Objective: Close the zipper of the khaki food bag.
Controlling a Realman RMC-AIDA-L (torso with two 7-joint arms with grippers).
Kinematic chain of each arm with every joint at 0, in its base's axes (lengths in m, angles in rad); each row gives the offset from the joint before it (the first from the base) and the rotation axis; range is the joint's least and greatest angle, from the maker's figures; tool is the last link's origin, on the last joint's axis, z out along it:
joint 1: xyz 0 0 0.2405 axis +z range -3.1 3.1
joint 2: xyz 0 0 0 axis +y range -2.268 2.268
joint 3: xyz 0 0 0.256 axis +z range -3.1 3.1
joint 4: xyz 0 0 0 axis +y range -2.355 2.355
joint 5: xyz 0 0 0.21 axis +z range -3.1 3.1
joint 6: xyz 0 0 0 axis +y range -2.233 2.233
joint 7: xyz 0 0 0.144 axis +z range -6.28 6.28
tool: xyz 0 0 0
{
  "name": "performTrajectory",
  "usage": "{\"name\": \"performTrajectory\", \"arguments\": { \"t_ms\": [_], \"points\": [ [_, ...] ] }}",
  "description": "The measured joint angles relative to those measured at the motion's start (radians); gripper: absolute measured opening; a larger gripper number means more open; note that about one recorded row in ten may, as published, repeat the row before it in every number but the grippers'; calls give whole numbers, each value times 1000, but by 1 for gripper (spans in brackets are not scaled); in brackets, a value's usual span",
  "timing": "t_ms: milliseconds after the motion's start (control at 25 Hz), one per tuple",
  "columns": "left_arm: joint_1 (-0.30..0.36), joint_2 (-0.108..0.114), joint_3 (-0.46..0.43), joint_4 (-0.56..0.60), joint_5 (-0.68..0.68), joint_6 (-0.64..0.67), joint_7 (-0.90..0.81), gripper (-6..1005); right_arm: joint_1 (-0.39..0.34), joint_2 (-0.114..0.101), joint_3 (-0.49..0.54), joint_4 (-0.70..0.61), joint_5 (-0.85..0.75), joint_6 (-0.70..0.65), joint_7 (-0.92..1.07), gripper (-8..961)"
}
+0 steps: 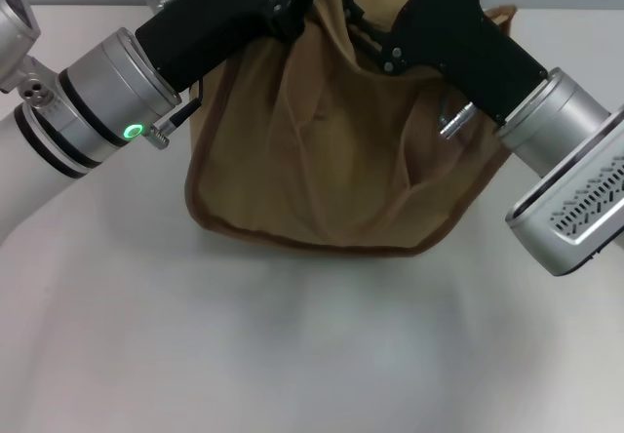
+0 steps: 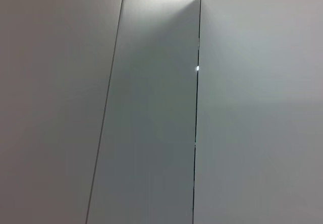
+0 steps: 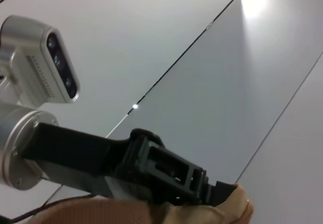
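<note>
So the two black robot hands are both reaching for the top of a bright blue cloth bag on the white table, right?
Not quite: the boxy canvas food bag is khaki-tan with brown piping, not blue, as the head view shows. The black left gripper and right gripper do both reach for its top, on the white table.

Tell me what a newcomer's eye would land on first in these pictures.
The khaki food bag dominates the head view, standing slumped and creased mid-table. Both black tools reach into its top from either side: their tips are close together near the middle. The right wrist view shows the left tool meeting the fabric.
</note>
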State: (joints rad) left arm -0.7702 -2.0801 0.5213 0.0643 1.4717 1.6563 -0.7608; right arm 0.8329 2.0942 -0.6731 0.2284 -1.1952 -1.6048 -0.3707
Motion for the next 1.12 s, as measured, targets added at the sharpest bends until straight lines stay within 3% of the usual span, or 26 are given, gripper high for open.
{"name": "performTrajectory", "arguments": {
  "t_ms": [200,520,1120],
  "points": [
    [2,0,-1,0,-1,-1,0,20,-10,0,21,5,-29,-5,-8,733],
    [5,0,0,-12,-1,1,0,20,-5,0,22,1,-54,7,-3,315],
    [31,0,-6,-14,2,5,0,21,-20,0,23,3,-53,9,-1,43]
  ]
}}
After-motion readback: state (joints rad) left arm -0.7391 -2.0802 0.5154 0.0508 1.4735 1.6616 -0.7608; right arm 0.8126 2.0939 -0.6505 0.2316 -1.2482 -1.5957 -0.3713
